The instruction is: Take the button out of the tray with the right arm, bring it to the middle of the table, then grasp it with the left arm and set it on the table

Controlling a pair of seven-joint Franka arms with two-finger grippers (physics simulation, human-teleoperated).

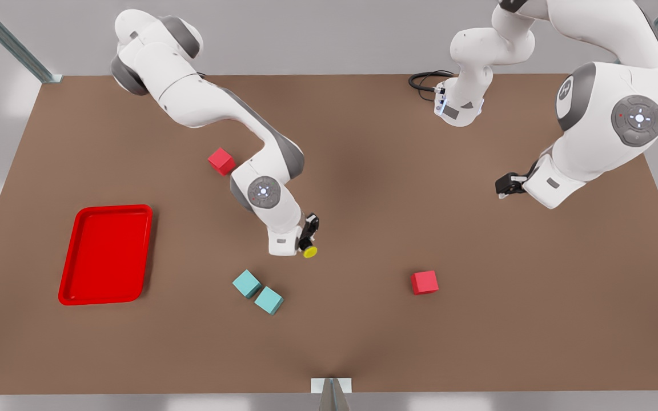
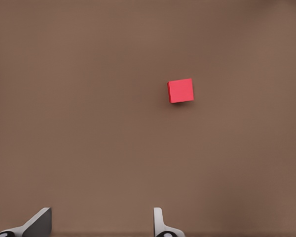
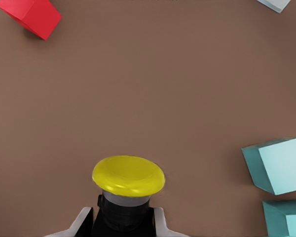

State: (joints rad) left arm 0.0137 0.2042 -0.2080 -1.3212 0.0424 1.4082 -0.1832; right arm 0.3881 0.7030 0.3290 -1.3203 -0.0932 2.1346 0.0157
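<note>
The button (image 1: 310,252), with a yellow cap and a dark body, hangs just above the table (image 1: 363,217) near its middle, and my right gripper (image 1: 308,235) is shut on it. The right wrist view shows the cap (image 3: 128,175) from close up, the dark body pinched between the fingers (image 3: 83,222). The red tray (image 1: 106,254) lies with nothing in it at the front view's left. My left gripper (image 1: 509,184) waits at the front view's right, above the table. Its fingers (image 2: 39,222) stand open with nothing between them.
Two teal cubes (image 1: 247,283) (image 1: 269,300) sit close in front of the held button, also seen as teal cubes (image 3: 278,163). One red cube (image 1: 221,161) lies behind the right arm, another red cube (image 1: 424,282) (image 2: 180,91) below the left gripper. A black cable (image 1: 426,80) lies at the back.
</note>
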